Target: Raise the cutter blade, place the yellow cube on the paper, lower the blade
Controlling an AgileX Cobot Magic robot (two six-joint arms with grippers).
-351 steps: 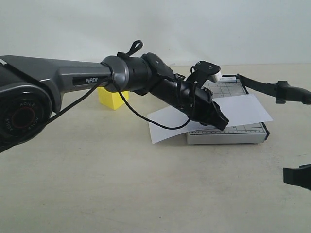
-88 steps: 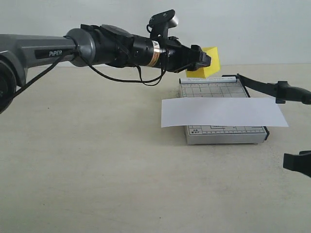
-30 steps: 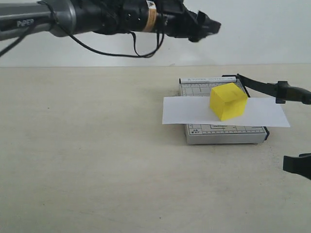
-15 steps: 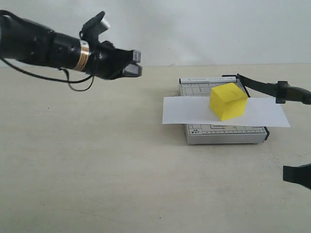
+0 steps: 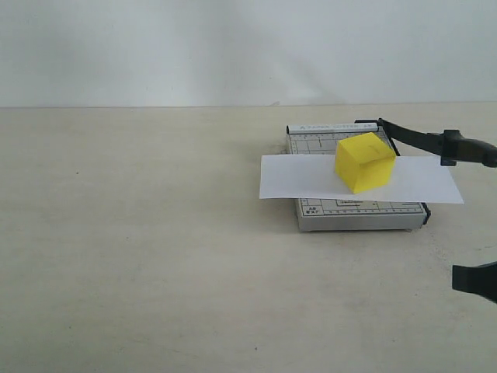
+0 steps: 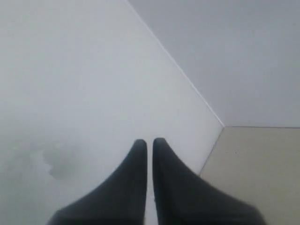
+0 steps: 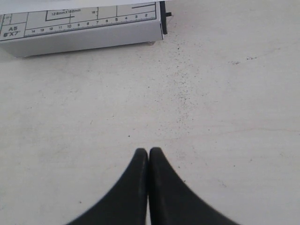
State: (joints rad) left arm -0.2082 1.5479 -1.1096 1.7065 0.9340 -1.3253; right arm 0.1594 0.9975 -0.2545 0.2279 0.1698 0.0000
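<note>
The yellow cube (image 5: 364,162) rests on the white paper (image 5: 303,178), which lies across the grey gridded cutter base (image 5: 357,214). The cutter blade (image 5: 423,141) stands raised off the base's right side, its handle reaching the exterior view's right edge. My left gripper (image 6: 149,141) is out of the exterior view; in its wrist view it is shut and empty, facing a pale wall. My right gripper (image 7: 148,151) is shut and empty above the bare table, short of the base's front corner (image 7: 84,33). A dark part of it (image 5: 475,278) shows at the lower right.
The beige table (image 5: 155,249) stretches to the left and front of the cutter. A pale wall (image 5: 233,47) stands behind the table. Fine dark specks (image 7: 180,84) lie on the table near the base's corner.
My left arm has drawn back to the left and left the exterior view. The cube, paper and raised blade have not moved.
</note>
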